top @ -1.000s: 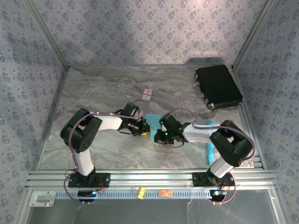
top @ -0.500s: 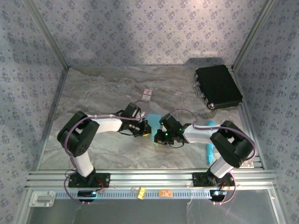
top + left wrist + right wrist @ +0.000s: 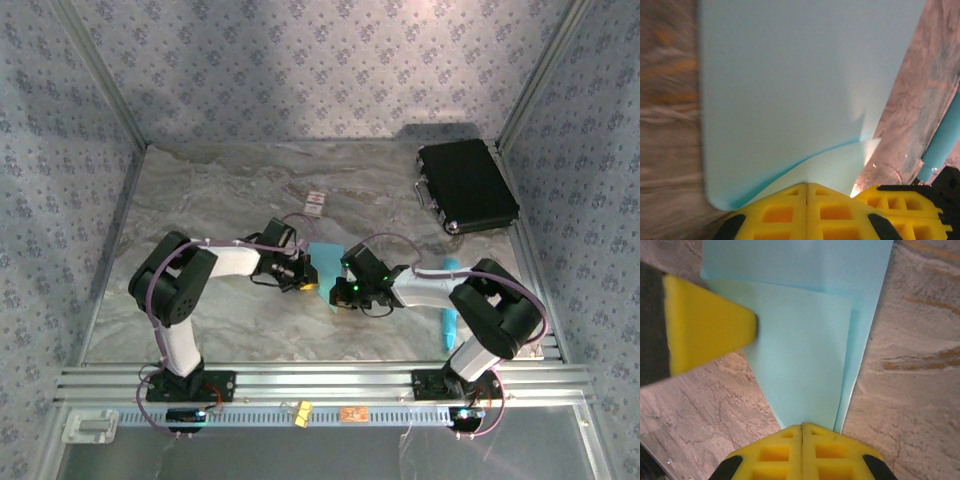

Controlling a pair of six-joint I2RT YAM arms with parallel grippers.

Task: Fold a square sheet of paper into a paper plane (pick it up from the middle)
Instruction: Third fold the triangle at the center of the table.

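The square sheet of paper (image 3: 327, 254) is light blue and partly folded, lying at mid-table between both grippers. In the left wrist view the paper (image 3: 800, 80) has a flap curving over a lower layer that runs into my left gripper (image 3: 807, 184), whose yellow jaws are shut on its edge. From above, the left gripper (image 3: 309, 278) sits at the sheet's left side. My right gripper (image 3: 802, 426) is shut on the narrow near end of the paper (image 3: 805, 360); from above that gripper (image 3: 338, 292) is at the sheet's near corner. A left fingertip (image 3: 710, 322) touches the flap's left edge.
A slim cyan stick (image 3: 451, 300) lies partly under the right arm, also seen in the left wrist view (image 3: 942, 145). A black case (image 3: 467, 185) sits at the back right. A small white card (image 3: 316, 202) lies behind the paper. Patterned walls enclose the marbled table (image 3: 200, 200).
The left arm's elbow dipped towards the left and came back. Both grippers have stayed at the paper, which has barely moved.
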